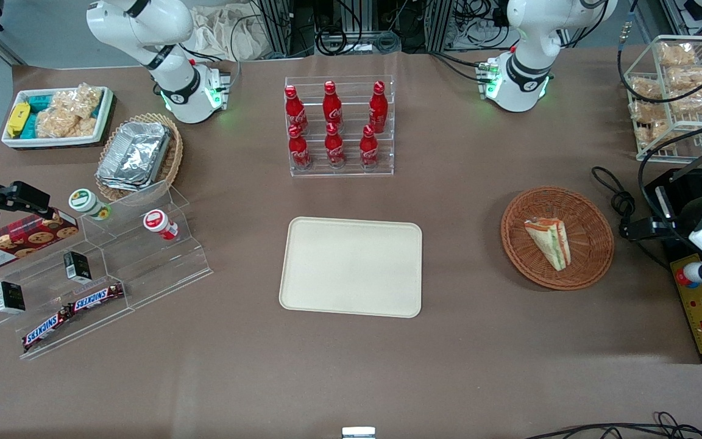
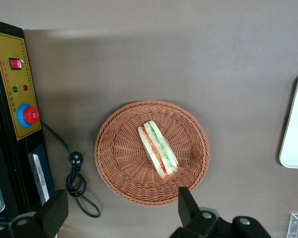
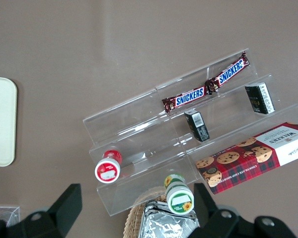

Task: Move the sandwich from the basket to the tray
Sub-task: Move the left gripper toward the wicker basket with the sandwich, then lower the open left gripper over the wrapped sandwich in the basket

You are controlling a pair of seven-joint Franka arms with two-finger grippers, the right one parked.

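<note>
The sandwich [image 1: 549, 242], a wrapped white-bread wedge with green and orange-red layers, lies in the round reddish-brown wicker basket [image 1: 531, 259] toward the working arm's end of the table. The cream-beige tray [image 1: 351, 266] lies bare at the table's middle, beside the basket. My left gripper [image 1: 646, 228] hangs high beside the basket, over the table's end by the control box, open and empty. In the left wrist view the sandwich [image 2: 158, 148] lies in the basket [image 2: 116, 166], the gripper [image 2: 119, 210] has its fingers [image 2: 186, 203] spread wide above the basket's rim, and the tray's edge [image 2: 295, 124] shows.
A clear rack of red cola bottles [image 1: 339, 125] stands farther from the camera than the tray. A control box with a red button [image 1: 701, 305] and a coiled black cable [image 1: 616, 195] lie by the basket. A wire rack of bagged snacks [image 1: 674, 91] stands farther back.
</note>
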